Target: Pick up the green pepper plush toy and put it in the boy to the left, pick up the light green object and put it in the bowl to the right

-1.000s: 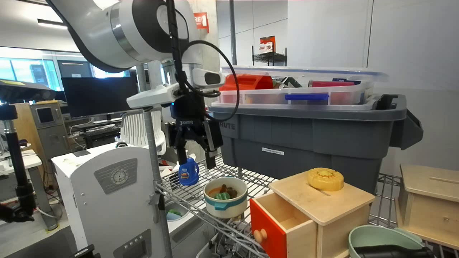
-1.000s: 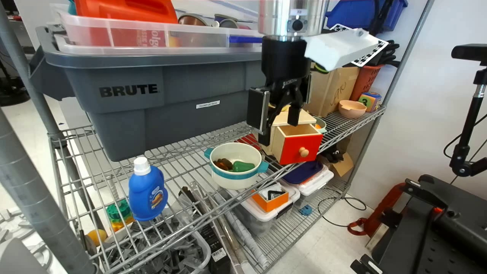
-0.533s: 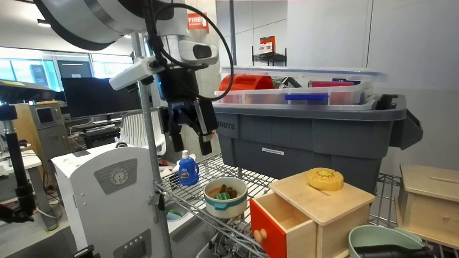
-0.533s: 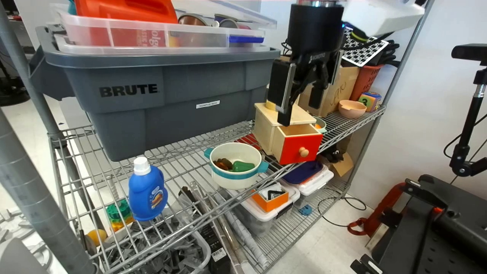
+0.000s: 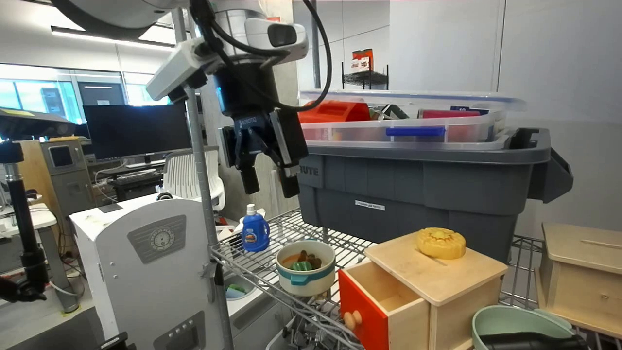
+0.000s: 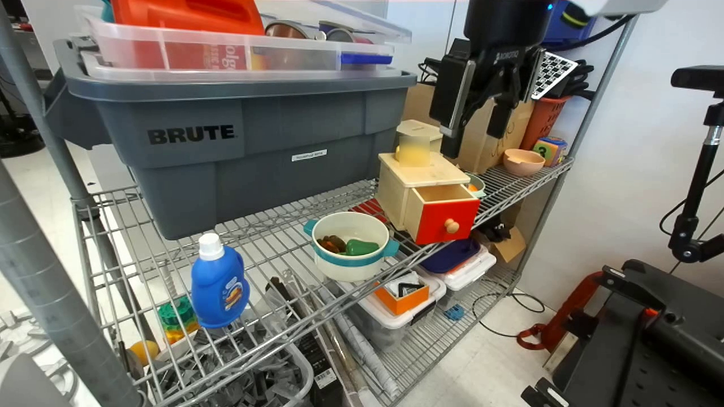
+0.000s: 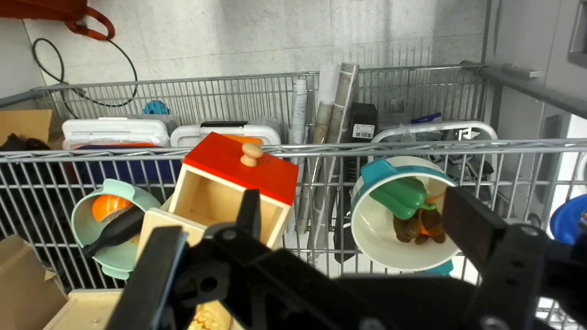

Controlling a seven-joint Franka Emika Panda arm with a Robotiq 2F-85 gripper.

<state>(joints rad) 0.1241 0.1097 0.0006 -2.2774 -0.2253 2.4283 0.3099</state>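
Note:
A green pepper (image 7: 400, 198) with a light green stem lies inside the white bowl with a teal band (image 7: 380, 245). Both exterior views show that bowl (image 5: 303, 288) on the wire shelf. My gripper (image 5: 270, 184) hangs high above the shelf, its fingers spread wide with nothing between them. Seen from the wrist, the gripper (image 7: 355, 206) is well above the white bowl, touching nothing. The grey-green bowl to the right (image 5: 515, 320) holds a dark object and, in the wrist view, an orange piece (image 7: 109, 207). The light green object is in view.
Between the two bowls stands a wooden box with its red drawer (image 6: 444, 217) pulled out and a yellow round thing (image 5: 441, 243) on top. A blue bottle (image 6: 219, 288) is near the shelf's end. Behind rises a big grey bin (image 6: 226, 152). A brown figure (image 7: 408, 227) shares the white bowl.
My gripper has risen farther above the shelf, shifting up and to the right in an exterior view. It has stayed open. The bowls and their contents have not moved.

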